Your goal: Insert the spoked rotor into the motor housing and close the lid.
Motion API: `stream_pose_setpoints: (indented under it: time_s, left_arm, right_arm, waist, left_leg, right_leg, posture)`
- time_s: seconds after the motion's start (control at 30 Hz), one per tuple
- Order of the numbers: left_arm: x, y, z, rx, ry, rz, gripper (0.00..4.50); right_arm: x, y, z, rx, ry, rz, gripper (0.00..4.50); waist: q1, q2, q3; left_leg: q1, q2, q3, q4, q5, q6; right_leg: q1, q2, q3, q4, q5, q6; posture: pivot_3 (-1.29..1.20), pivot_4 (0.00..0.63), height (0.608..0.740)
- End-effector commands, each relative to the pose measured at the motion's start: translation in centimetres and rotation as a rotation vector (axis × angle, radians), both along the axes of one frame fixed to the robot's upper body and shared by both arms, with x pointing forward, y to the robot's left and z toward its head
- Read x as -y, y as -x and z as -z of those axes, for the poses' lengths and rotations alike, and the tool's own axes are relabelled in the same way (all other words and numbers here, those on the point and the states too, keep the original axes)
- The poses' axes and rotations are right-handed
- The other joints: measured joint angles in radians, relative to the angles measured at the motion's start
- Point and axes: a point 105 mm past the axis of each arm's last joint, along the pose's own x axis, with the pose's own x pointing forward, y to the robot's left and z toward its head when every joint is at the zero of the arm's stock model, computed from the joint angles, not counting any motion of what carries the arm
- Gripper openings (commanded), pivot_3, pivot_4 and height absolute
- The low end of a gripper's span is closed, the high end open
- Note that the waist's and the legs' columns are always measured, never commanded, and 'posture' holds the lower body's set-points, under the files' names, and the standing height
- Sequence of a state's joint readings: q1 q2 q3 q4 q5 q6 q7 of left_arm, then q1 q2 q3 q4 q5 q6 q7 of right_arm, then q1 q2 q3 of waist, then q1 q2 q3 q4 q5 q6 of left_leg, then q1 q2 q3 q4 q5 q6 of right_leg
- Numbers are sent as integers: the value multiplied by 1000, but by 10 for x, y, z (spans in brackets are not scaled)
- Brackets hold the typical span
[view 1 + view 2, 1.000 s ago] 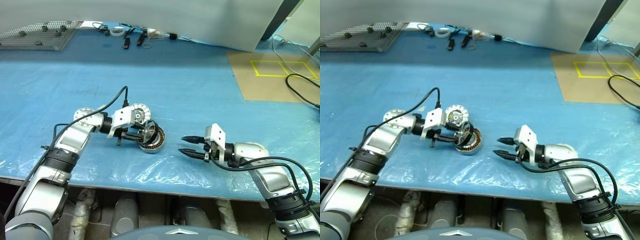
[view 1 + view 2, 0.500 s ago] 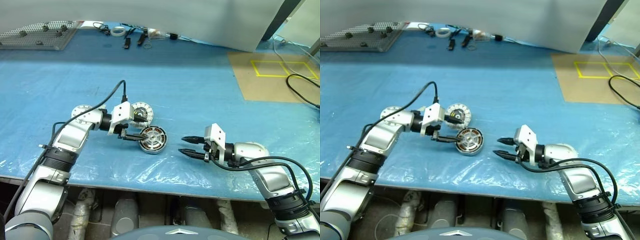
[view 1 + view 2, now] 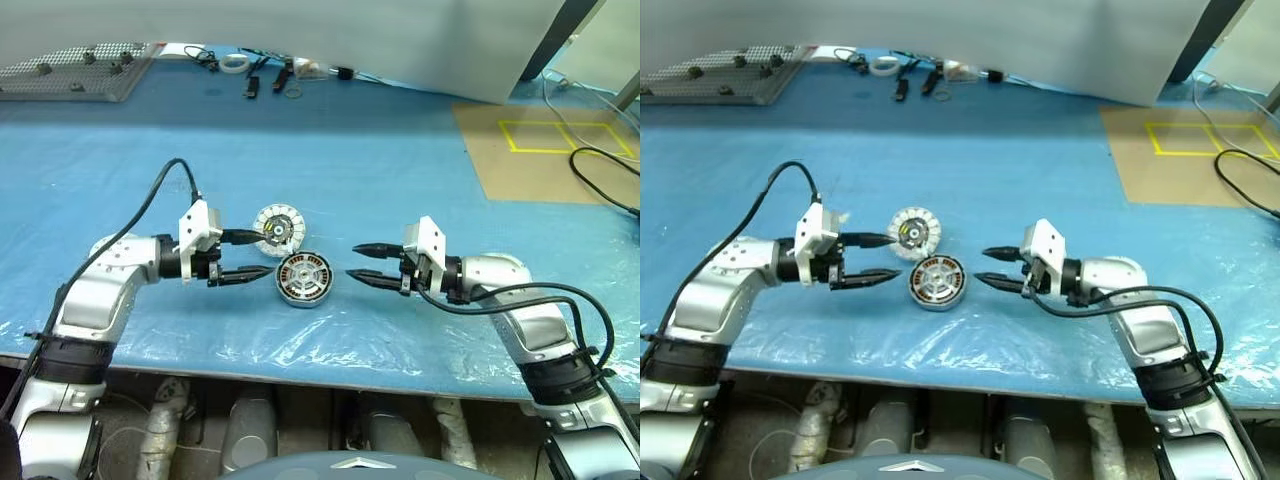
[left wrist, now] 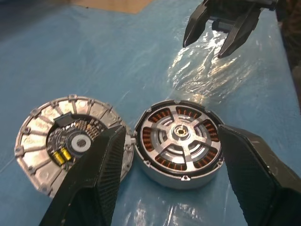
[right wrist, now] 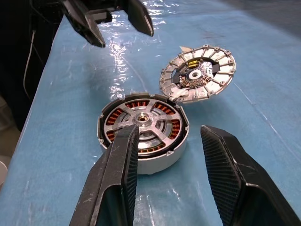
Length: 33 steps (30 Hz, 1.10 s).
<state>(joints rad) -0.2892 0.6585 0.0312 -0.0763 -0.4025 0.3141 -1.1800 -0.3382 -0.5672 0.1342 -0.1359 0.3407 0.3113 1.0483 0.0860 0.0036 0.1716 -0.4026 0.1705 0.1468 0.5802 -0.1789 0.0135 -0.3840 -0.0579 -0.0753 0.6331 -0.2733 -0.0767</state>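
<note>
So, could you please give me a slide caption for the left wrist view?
Spoked rotor seated in the motor housing, lid lying alongside, framed by the open left tool.

blue plastic-covered table [image 3: 380,170], white wall panel [image 3: 400,40] behind, brownish board [image 3: 550,160], perhaps cardboard, right.

1. The light is bright and even, and it comes from above.
2. The plastic sheet [image 3: 300,345] on the bench shines with white glare near the front edge.
3. Shadows are soft and short.
4. In the wrist views the near fingers [image 4: 94,183] look sharp.
</note>
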Motion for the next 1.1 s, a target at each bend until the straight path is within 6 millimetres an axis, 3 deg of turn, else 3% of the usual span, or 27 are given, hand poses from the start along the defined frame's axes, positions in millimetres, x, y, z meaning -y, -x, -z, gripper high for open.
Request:
stream_pose_setpoints:
  time_s: [0.03,0.17,0.4,0.6,0.73,0.87,0.97,1.1]
  left_arm:
    - [-6,6,-2,32,44,-82,3277]
    - [-7,10,12,5,78,-157,3277]
    - [-19,-13,43,-5,100,-365,3277]
    - [-22,-17,46,-19,77,-345,3277]
    - [8,-2,13,-6,137,-167,3277]
    - [30,-7,-10,-2,179,-95,3277]
    - [43,-16,-1,-7,123,-60,3277]
    - [51,-21,8,-32,103,-11,2377]
  right_arm:
    - [-14,-3,-5,7,-25,-60,2175]
    - [-23,-7,-3,2,-27,-93,2175]
    - [-34,-12,1,-14,-30,-121,2175]
    - [-32,-11,0,-18,-17,-135,2175]
    - [-25,-11,2,-20,2,-114,2175]
    - [-20,-9,3,-32,3,-86,2175]
    - [-16,-7,5,-37,9,-72,2175]
    - [-12,-6,5,-36,14,-49,2175]
  waist:
    - [-1,0,0]
    - [-5,0,0]
    - [-13,0,0]
    - [-15,0,0]
    - [-13,0,0]
    - [-6,0,0]
    - [-10,0,0]
    - [-19,0,0]
  left_leg:
    - [0,0,0,0,0,0]
    - [0,0,0,0,0,0]
    - [0,0,0,1,1,2]
    - [0,0,0,1,1,2]
    - [0,0,0,1,1,2]
    - [0,0,0,2,2,2]
    - [2,0,1,2,2,2]
    - [2,0,2,2,2,2]
  right_leg:
    - [0,0,0,0,0,0]
    - [0,0,0,1,0,0]
    - [0,0,1,1,0,0]
    - [0,0,1,1,0,0]
    - [0,0,1,2,0,0]
    - [0,0,1,3,0,0]
    - [0,0,2,4,0,0]
    - [0,0,3,4,0,0]
  posture:
    - [0,150,740]
    - [0,150,740]
    - [0,150,740]
    - [0,150,740]
    - [0,150,740]
    - [0,150,740]
    - [0,150,740]
    - [0,150,740]
